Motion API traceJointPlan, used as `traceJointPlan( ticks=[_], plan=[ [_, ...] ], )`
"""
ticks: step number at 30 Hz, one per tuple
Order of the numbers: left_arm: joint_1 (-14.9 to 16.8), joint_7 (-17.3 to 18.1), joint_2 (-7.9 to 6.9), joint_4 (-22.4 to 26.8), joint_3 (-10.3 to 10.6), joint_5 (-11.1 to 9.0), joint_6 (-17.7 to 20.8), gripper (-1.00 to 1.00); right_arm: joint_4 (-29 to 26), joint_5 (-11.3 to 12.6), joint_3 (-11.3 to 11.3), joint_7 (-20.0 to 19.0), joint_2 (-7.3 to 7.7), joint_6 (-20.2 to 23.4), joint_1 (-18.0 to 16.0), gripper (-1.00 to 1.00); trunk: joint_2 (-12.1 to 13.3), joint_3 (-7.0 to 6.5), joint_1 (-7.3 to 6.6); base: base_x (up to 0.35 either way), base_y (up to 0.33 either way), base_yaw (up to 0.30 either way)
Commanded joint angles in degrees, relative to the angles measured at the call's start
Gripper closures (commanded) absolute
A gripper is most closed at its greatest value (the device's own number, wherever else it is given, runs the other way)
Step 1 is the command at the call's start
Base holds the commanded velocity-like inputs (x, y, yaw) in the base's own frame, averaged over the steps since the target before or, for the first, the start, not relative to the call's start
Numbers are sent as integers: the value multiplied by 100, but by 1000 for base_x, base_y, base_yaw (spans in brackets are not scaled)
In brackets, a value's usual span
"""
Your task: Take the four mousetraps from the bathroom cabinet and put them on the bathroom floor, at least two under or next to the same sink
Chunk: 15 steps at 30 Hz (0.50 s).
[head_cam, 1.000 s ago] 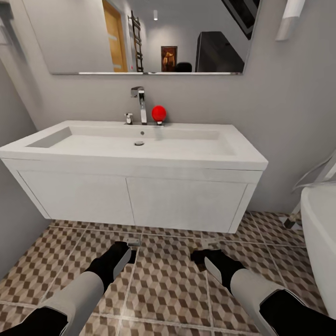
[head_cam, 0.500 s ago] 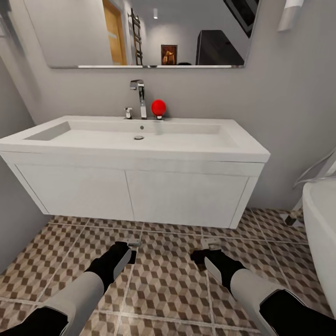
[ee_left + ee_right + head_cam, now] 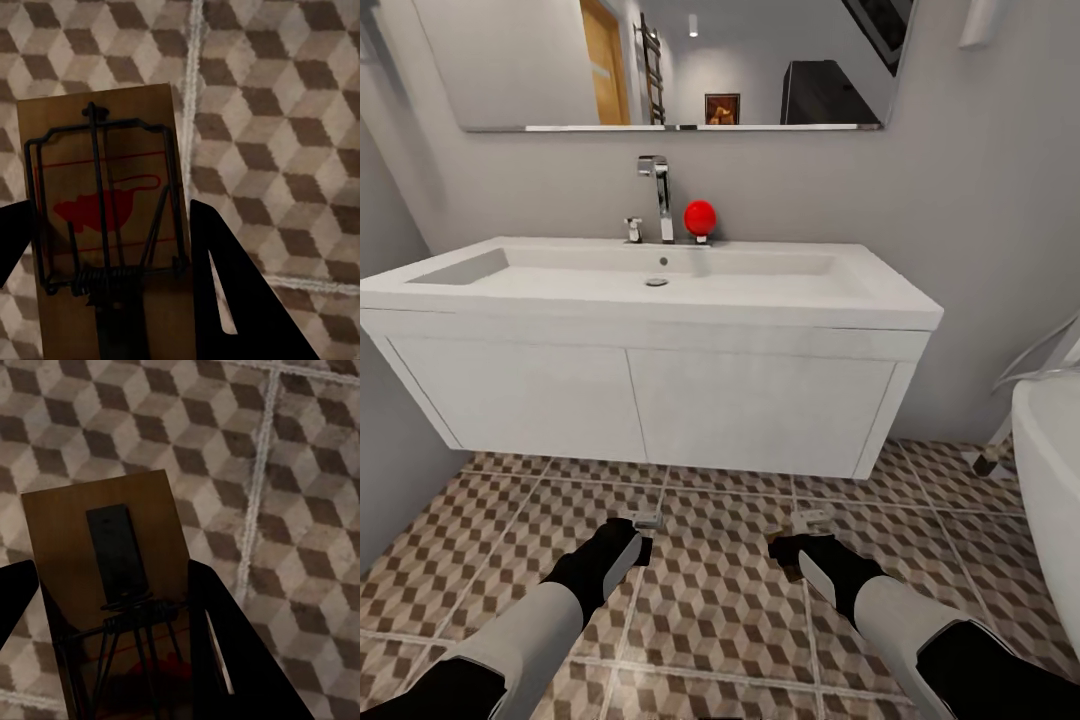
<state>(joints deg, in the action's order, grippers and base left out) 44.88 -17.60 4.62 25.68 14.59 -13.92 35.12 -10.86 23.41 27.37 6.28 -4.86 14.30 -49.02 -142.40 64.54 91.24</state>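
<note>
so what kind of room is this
A bathroom, by the look of it: a wide white sink with a chrome tap on a wall-hung vanity, a mirror above it, and a white bathtub edge at the right, over cube-patterned floor tiles.

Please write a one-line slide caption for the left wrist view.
Left gripper holding a tan wooden mousetrap above the cube-patterned tile floor.

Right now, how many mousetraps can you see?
2. One mousetrap is held in the left gripper, the other mousetrap in the right gripper, both above the tiled floor. Others may be out of view.
</note>
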Motion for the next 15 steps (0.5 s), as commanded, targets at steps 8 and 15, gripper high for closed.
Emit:
traceJointPlan(
  ticks=[8, 15],
  plan=[
    [3, -42, -3, 11, 44, -40, 21, 100, -12, 58, 49, 40, 2, 29, -2, 100, -92, 174, 59, 0, 0, 0],
    [3, -44, -5, 20, 49, -32, 12, 100, -12, 58, 34, 40, 8, 28, -2, 100, -92, 174, 59, 5, 0, 0]
  ],
)
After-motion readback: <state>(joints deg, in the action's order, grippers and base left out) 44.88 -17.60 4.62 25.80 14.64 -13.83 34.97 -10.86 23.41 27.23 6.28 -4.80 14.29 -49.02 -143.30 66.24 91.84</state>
